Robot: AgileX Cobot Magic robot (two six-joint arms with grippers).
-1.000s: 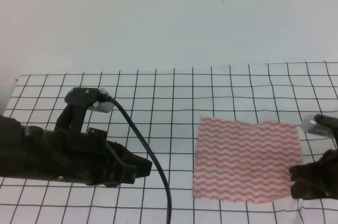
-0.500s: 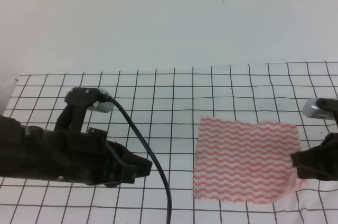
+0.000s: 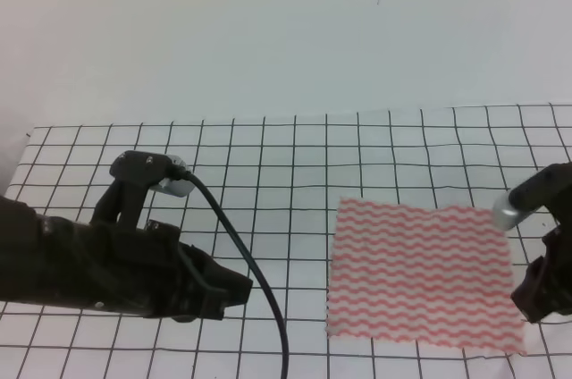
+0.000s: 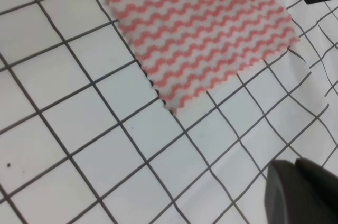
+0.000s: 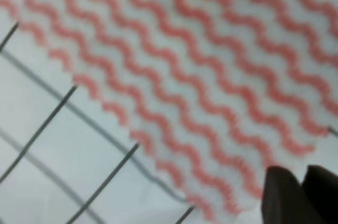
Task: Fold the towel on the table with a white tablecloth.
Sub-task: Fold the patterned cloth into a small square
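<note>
The towel, pink-red and white wavy stripes, lies flat on the white tablecloth that covers the table. It also shows in the left wrist view as the towel and fills the right wrist view as the towel. My right gripper hovers at the towel's right edge, just above its near right corner. Its fingertips stand close together with nothing seen between them. My left gripper is shut and sits about two grid squares left of the towel; its fingertips show low in the left wrist view.
A black cable loops from the left arm down to the front edge. The grid cloth wrinkles a little near the towel's near right corner. Behind the table is a plain pale wall.
The towel's near right corner, bunched up at the right gripper half a second ago, now lies flat. The right gripper has moved right and tilted. The left arm has drawn back slightly to the left.
</note>
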